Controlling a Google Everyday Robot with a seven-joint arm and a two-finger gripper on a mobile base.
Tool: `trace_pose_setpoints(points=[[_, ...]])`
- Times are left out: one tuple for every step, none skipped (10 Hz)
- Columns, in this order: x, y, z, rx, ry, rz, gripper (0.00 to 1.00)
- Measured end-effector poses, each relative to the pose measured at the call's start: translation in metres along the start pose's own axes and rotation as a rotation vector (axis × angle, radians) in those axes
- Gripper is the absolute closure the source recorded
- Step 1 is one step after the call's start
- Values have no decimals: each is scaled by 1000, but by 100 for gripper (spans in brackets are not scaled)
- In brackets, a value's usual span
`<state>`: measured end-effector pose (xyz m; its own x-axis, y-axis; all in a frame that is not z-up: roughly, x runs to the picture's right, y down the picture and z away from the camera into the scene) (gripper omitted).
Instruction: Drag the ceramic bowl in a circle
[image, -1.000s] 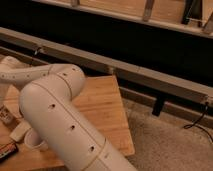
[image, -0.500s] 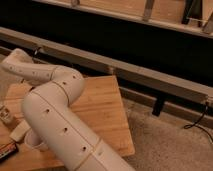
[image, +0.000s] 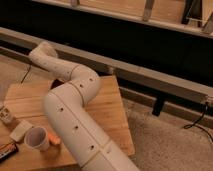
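The robot's white arm (image: 75, 120) rises from the lower middle of the view, bends at a thick elbow over the wooden surface (image: 112, 112), and runs on up and to the left. Its far end curls over past the surface's far left corner. The hand itself cannot be made out. It seems to sit hidden behind the forearm, and it is closed, but whether it is gripping anything thin cannot be told.

Just under the forearm, on the far part of the surface, a small dark maroon patch shows. It looks like part of the ceramic bowl (image: 56, 81), and the arm covers most of it. Whether the hand touches it cannot be seen.

The other things lie well apart from that spot, toward the camera and to the left. A white cup (image: 36, 138) stands upright near the surface's front edge. A small orange object (image: 54, 140) lies just beside the cup, between it and the arm. A pale block (image: 21, 130) lies near the cup on its far left side. Beyond it, a small light item (image: 6, 116) sits at the picture's left edge. A dark flat packet (image: 7, 149) lies at the front left corner.

Behind the surface a long grey rail (image: 150, 75) runs across in front of a dark wall. A thin cable (image: 24, 75) lies on the floor below the arm's far end.
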<state>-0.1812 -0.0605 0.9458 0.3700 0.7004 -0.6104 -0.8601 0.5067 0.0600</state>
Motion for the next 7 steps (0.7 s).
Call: trace_pose_setpoints(points=[[9, -22, 5, 25, 18, 14, 100], [21, -40, 10, 53, 38, 16, 100], [37, -53, 13, 81, 56, 0, 100], [58, -58, 14, 101, 69, -36, 100], [80, -57, 13, 112, 77, -81, 100], [106, -48, 9, 106, 74, -140, 100], [127, -35, 2, 87, 61, -194, 100]])
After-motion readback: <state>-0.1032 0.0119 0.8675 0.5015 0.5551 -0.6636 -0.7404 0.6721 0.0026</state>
